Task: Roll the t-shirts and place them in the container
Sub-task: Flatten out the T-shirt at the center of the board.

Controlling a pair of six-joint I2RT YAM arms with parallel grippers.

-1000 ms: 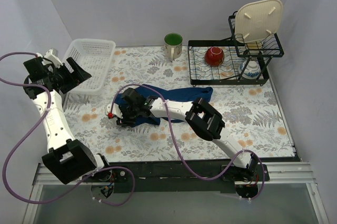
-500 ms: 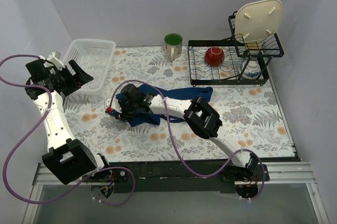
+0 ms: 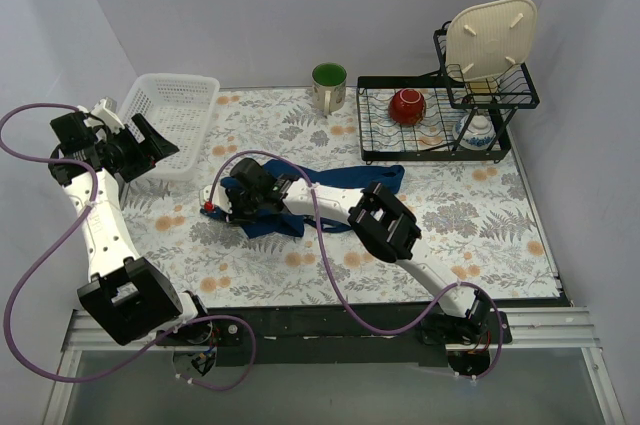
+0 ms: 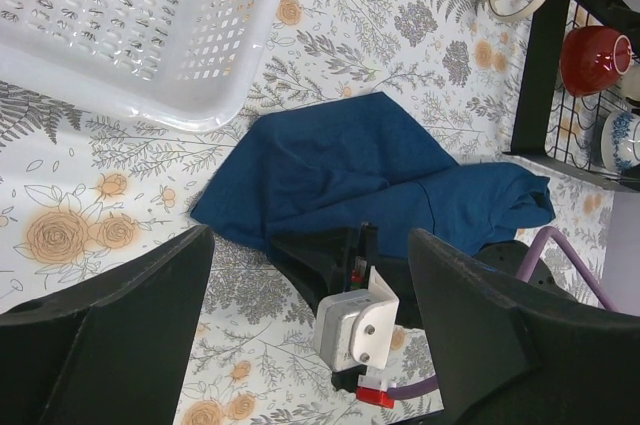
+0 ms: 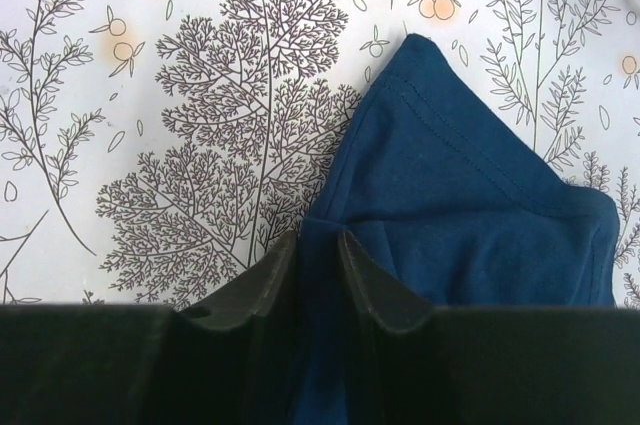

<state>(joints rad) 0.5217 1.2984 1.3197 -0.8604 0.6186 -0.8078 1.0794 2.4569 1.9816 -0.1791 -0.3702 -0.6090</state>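
The surface [image 3: 480,215] is covered in a pale sheet printed with orange flowers and grey ferns, boxed in by plain white walls on three sides. At the back stand a white slotted plastic basket [image 3: 180,78], a cream mug [image 3: 329,85] with a green inside, and a black wire dish rack [image 3: 430,155] holding a glossy red bowl [image 3: 407,105], a blue-patterned cup [image 3: 478,130] and an upright cream plate [image 3: 490,37].

The t-shirt [image 3: 345,178], soft dark navy cloth, lies crumpled in a long band across the middle of the surface, between the basket and the rack.

From above, the right arm hides much of the cloth. The left wrist view shows its full rumpled spread just below the basket's corner, with the right gripper [image 4: 325,250] on its near edge. The right wrist view alone shows the stitched hem and a pointed corner lying flat on the fern print. There the right gripper's two dark fingers [image 5: 265,285] sit close together, seemingly pinching a fold of cloth.

The left gripper [image 3: 152,150] hangs above the basket's near edge, its jaws spread wide and holding nothing.
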